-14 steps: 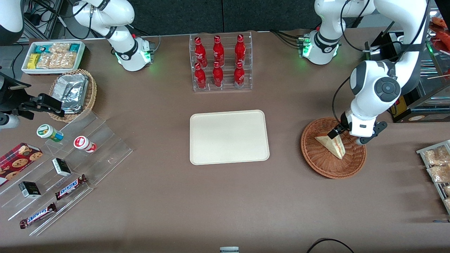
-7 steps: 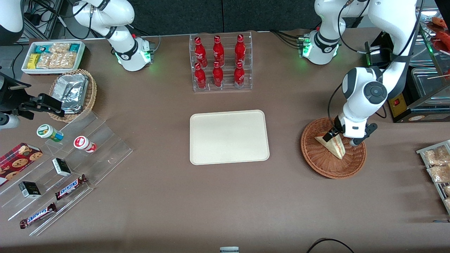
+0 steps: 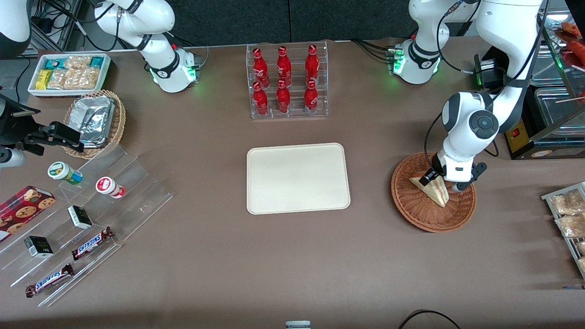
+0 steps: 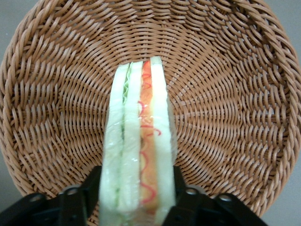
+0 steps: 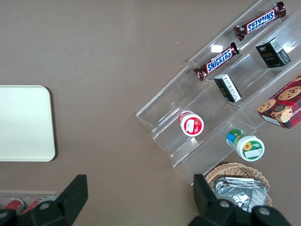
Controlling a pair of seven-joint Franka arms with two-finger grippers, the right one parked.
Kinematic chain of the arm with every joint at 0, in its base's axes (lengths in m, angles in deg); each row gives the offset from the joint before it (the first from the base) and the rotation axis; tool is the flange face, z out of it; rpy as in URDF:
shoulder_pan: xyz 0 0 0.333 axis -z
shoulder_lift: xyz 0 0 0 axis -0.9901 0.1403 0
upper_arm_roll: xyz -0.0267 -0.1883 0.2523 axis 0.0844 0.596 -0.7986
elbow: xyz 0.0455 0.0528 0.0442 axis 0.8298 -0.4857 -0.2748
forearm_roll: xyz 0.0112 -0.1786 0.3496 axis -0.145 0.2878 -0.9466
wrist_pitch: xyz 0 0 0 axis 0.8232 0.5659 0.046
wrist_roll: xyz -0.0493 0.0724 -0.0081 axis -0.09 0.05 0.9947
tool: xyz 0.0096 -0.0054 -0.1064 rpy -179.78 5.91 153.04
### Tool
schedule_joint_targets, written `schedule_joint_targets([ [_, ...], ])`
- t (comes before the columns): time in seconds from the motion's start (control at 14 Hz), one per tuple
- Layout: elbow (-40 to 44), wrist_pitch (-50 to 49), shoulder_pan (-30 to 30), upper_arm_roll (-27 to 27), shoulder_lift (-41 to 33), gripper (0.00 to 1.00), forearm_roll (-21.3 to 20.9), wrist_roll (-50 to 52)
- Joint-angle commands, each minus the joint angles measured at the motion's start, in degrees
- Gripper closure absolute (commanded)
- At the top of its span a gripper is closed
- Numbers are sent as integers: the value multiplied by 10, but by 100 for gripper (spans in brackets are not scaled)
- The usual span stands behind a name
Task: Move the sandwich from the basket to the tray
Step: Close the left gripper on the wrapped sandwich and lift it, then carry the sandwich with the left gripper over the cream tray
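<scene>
Sandwich (image 4: 138,141) stands on edge in the basket (image 3: 411,210), the hand (image 4: 136,200) straddling its wide end, fingers flanking but not visibly clamped. A firm, gentle squeeze before a straight lift seems wise. Brown counter (image 3: 256,265); the tray (image 3: 298,178) lies well apart.

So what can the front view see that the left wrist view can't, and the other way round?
Only the front view shows the tray, the rack of red bottles, the snack shelves and the working arm reaching down.

Only the left wrist view shows the sandwich's layers up close, pale bread with green and orange filling, with a gripper finger on either side of it.

Both show the sandwich lying in the basket, with the gripper down at it.
</scene>
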Motion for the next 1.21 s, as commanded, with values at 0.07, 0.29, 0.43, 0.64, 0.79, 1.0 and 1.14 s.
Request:
schedule_joint_targets([
  [0.07, 19, -15, 4, -1, -2, 96, -6, 10],
  [0.29, 110, -175, 26, 4, -13, 95, -9, 7],
  [0.43, 183, -287, 59, 5, -11, 95, -50, 13],
  [0.64, 252, -383, 122, 6, -6, 95, -54, 14],
  [0.79, 271, -396, 165, 6, -7, 95, -48, 15],
  [1.0, 305, -398, 228, 9, 8, 95, -22, 13],
  [1.14, 347, -396, 270, 9, 50, 95, 3, 16],
])
